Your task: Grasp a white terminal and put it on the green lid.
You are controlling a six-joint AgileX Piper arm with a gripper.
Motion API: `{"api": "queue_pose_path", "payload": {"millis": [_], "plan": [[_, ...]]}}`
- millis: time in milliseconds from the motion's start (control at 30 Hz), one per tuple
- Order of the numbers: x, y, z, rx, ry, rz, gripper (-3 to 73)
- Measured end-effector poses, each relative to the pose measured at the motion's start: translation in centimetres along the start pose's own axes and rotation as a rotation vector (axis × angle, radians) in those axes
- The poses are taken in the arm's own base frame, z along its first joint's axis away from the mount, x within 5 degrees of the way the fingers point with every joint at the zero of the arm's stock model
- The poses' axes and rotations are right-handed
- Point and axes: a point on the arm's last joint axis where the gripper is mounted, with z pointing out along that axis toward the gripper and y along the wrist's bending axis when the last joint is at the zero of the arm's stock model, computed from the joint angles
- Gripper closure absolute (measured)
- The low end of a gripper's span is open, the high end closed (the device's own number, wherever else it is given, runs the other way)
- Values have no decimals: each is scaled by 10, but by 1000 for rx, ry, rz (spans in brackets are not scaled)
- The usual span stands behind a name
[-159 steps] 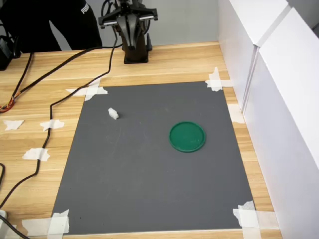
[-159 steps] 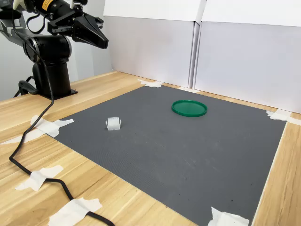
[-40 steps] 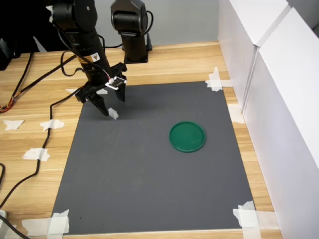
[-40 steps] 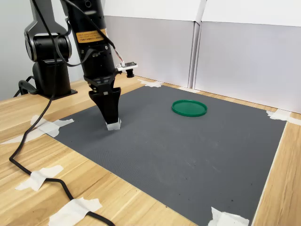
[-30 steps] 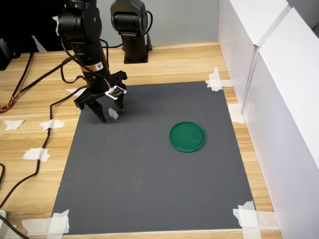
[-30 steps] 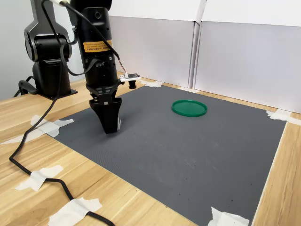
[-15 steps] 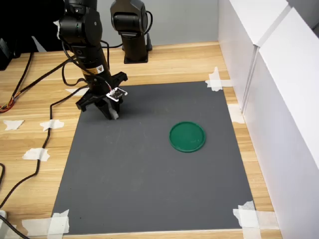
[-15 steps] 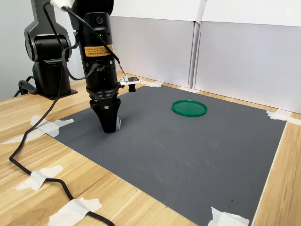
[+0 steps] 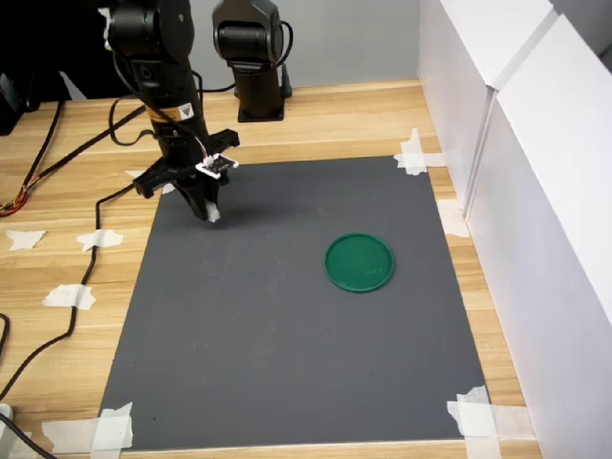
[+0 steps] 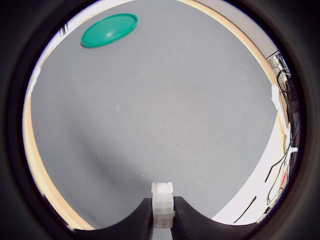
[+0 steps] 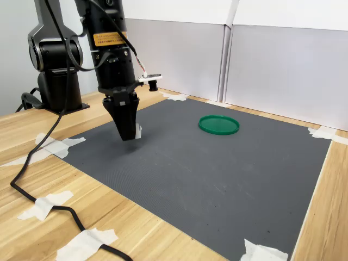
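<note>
The white terminal (image 10: pixel 162 198) is pinched between the two black fingers of my gripper (image 10: pixel 162 214), which is shut on it. In both exterior views the gripper (image 9: pixel 208 212) (image 11: pixel 129 134) points straight down and hangs a little above the grey mat, with the white terminal (image 9: pixel 215 212) (image 11: pixel 138 130) showing at its tip. The green lid (image 9: pixel 360 262) (image 11: pixel 218 124) (image 10: pixel 109 30) lies flat on the mat, well apart from the gripper, toward the first exterior view's right. Nothing lies on the lid.
A grey mat (image 9: pixel 306 363) is taped to the wooden table at its corners. White panels (image 9: pixel 535 191) wall off the first exterior view's right. A black cable (image 9: pixel 86 277) and tape scraps (image 9: pixel 69 296) lie on the first exterior view's left. The arm's base (image 9: pixel 260 96) stands behind the mat.
The gripper came down over the terminal, shut on it, and has now risen slightly off the mat with the terminal in it, shifting a little toward the arm's base.
</note>
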Motion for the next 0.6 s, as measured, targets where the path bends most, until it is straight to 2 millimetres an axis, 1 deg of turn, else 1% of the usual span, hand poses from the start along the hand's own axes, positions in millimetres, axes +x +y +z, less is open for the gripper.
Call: {"api": "queue_pose_path", "payload": {"millis": [233, 333, 433, 600], "plan": [[-25, -14, -54, -57, -127, 81, 606], [-43, -12, -71, -80, -150, 61, 606], [-62, -5, -79, -79, -155, 30, 606], [-91, 18, -82, -96, -169, -27, 606]]}}
